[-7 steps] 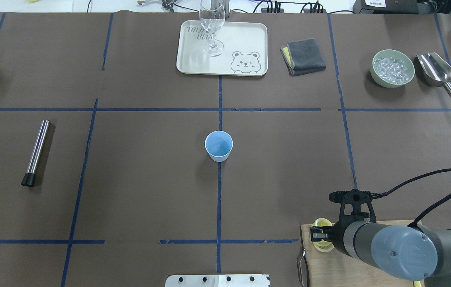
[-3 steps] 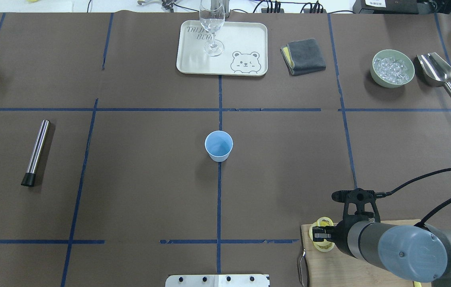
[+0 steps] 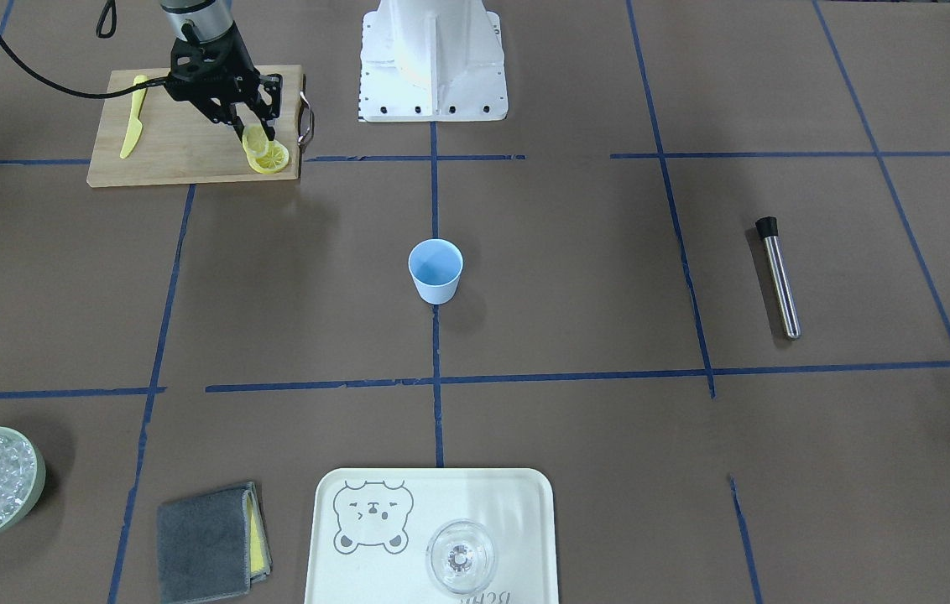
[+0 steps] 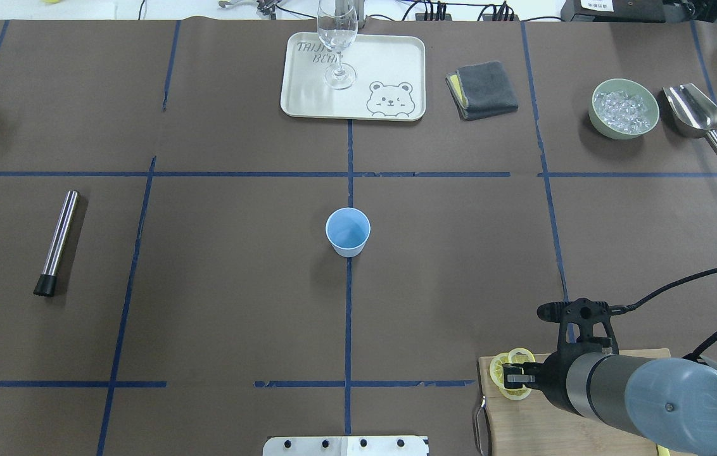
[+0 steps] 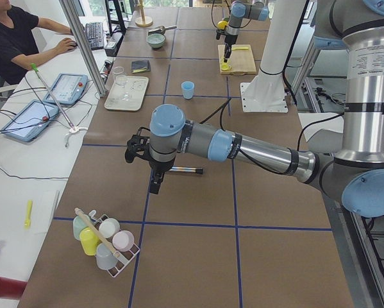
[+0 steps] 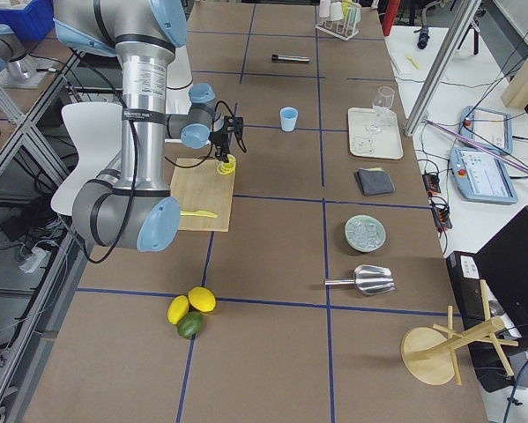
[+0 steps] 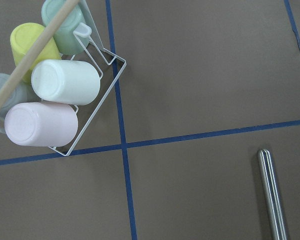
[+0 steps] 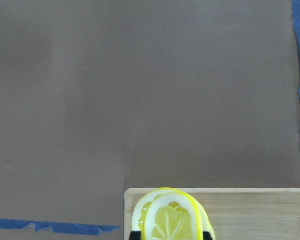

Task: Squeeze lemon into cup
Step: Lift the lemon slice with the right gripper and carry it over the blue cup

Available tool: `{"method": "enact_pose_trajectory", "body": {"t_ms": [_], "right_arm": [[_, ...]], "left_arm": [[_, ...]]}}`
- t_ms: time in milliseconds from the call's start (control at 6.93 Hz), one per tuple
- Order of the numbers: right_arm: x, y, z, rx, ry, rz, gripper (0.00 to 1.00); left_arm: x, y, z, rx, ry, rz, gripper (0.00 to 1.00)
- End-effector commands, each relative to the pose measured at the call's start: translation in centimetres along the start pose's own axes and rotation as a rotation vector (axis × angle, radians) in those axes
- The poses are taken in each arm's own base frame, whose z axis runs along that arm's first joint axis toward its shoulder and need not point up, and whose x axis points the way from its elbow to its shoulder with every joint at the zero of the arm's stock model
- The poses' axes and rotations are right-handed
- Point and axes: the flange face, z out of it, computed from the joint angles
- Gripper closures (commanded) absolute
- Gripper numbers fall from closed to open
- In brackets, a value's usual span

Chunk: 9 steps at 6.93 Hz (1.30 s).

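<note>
The right claw (image 3: 254, 132), at 4 o'clock of the cup (image 4: 348, 231) seen from overhead, clamps the lemon (image 8: 171, 221) across its rim, flat face toward its wrist camera; the left claw is empty, though I cannot tell whether it is open or closed.

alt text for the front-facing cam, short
The right gripper holds a lemon slice in its jaws over the wooden cutting board at top left, a second slice lying beside it. The light-blue cup stands upright mid-table, well apart.

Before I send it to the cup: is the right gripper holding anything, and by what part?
Seemingly yes: the right gripper pinches one lemon slice by opposite edges of its rind, upright, at the cutting board's corner.
</note>
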Motion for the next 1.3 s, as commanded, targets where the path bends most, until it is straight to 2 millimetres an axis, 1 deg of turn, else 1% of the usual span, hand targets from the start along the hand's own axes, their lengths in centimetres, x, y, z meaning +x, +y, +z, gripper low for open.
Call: {"method": "enact_pose_trajectory", "body": {"t_ms": [0,144,289,433,577,722,866,1010,1155], "right_arm": [[-1.2,-1.0,-3.9,-0.006,-0.053,0.017,0.54],[-2.0,-2.6,-5.4,-0.008,-0.084,0.043,0.54],[-4.9,-4.1,-6.1,-0.019,-0.091,0.062,0.54],[-9.5,-6.6,-6.9,-0.002,-0.072,0.087,0.54],[-15.4,-9.7,-6.5,0.026,-0.048,0.111,0.54],[-19.5,-12.5,-5.4,0.05,-0.031,0.132,0.54],[-21.9,-15.0,-3.8,0.069,-0.009,0.145,0.54],[-24.2,-17.6,-3.0,0.09,0.008,0.161,0.54],[-26.1,-19.5,-1.6,0.097,0.038,0.174,0.54]], "left_arm": [[-0.1,0.0,0.1,-0.002,0.0,-0.002,0.0],[-0.2,0.0,0.2,-0.003,0.0,-0.003,0.0],[-0.2,0.0,0.3,-0.005,0.0,-0.003,0.0],[-0.2,0.0,0.3,-0.005,0.0,-0.003,0.0],[-0.2,0.0,0.3,-0.005,0.0,-0.004,0.0],[-0.5,0.0,0.7,-0.013,0.002,-0.011,0.0],[-0.7,0.1,0.9,-0.016,0.003,-0.015,0.0],[-0.8,0.1,1.0,-0.02,0.005,-0.018,0.0],[-0.8,0.1,1.1,-0.021,0.006,-0.017,0.0]]}}
